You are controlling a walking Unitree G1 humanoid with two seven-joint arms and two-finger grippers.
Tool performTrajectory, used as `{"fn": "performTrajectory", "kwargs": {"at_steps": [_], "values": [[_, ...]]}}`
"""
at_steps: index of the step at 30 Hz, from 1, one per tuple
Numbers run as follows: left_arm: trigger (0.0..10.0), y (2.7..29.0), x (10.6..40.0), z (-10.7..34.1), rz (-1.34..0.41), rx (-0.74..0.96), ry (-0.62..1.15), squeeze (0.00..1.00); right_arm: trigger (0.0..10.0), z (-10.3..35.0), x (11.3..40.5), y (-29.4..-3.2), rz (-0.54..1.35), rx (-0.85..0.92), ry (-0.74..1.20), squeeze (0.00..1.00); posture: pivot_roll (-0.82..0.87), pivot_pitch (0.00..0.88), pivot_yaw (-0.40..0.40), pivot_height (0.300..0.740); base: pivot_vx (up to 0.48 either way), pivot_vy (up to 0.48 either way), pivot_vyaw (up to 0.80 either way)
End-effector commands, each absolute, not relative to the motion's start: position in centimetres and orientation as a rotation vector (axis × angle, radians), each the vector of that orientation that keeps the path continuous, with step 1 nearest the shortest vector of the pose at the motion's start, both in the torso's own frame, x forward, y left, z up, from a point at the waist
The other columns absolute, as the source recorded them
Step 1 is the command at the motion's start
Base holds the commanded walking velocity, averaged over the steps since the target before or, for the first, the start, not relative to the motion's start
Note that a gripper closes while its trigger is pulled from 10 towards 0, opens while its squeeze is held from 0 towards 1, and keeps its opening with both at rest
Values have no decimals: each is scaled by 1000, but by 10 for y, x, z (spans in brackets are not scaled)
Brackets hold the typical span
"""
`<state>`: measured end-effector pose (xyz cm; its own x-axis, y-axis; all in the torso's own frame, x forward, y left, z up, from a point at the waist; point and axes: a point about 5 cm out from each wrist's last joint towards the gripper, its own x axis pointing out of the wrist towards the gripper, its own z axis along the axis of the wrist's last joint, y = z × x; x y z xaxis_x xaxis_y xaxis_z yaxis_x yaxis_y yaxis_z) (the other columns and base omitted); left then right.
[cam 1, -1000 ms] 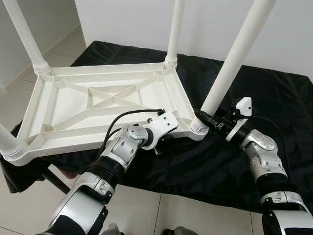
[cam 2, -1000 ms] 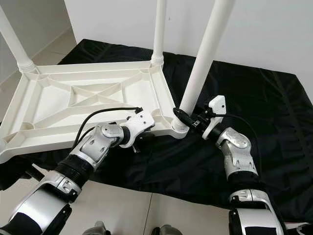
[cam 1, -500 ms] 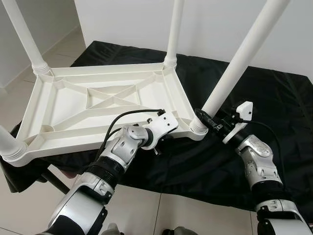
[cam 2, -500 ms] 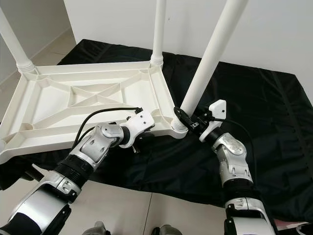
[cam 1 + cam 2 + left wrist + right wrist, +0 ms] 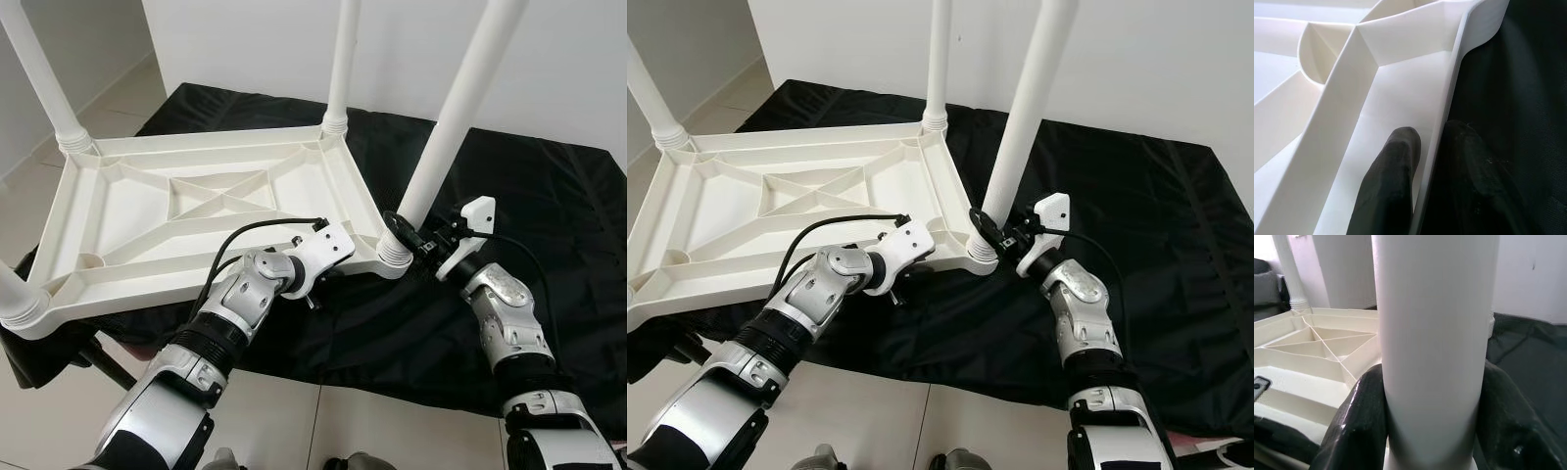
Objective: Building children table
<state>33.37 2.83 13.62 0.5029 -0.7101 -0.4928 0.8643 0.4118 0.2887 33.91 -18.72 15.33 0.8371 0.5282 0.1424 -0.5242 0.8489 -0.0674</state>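
Observation:
A white plastic children's table (image 5: 196, 211) lies upside down on a black cloth, its legs pointing up. My left gripper (image 5: 1430, 161) is shut on the tabletop's near rim, one finger (image 5: 1393, 186) inside the rim and the other outside against the cloth. In the eye views that gripper (image 5: 335, 270) sits just left of the near-right corner. My right gripper (image 5: 407, 231) is shut on the near-right leg (image 5: 451, 127) just above its ribbed base collar (image 5: 394, 253). In the right wrist view the black fingers (image 5: 1359, 421) hug both sides of the leg (image 5: 1435, 333).
The far-right leg (image 5: 341, 59), far-left leg (image 5: 39, 78) and near-left leg (image 5: 15, 294) stand in their corners. The black cloth (image 5: 549, 196) spreads to the right. Tiled floor (image 5: 294, 421) lies in front, with a white wall behind.
The near-right leg leaned further right, then swung back to stand more upright, with my right gripper still on it. The left gripper has kept its hold on the rim.

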Motion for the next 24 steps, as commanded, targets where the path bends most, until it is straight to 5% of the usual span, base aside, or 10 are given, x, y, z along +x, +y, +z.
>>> {"fn": "performTrajectory", "kwargs": {"at_steps": [1, 24], "values": [[10000, 19, 331, 152, -1060, 564, 237, 0, 10000, 115, 334, -200, 464, 12, 61, 0, -63, 28, -11, 740, 0, 0, 0], [10000, 17, 330, 155, -1062, 566, 224, 0, 10000, 101, 317, -220, 426, 13, 81, 0, -67, 23, -10, 740, 0, 0, 0]]}}
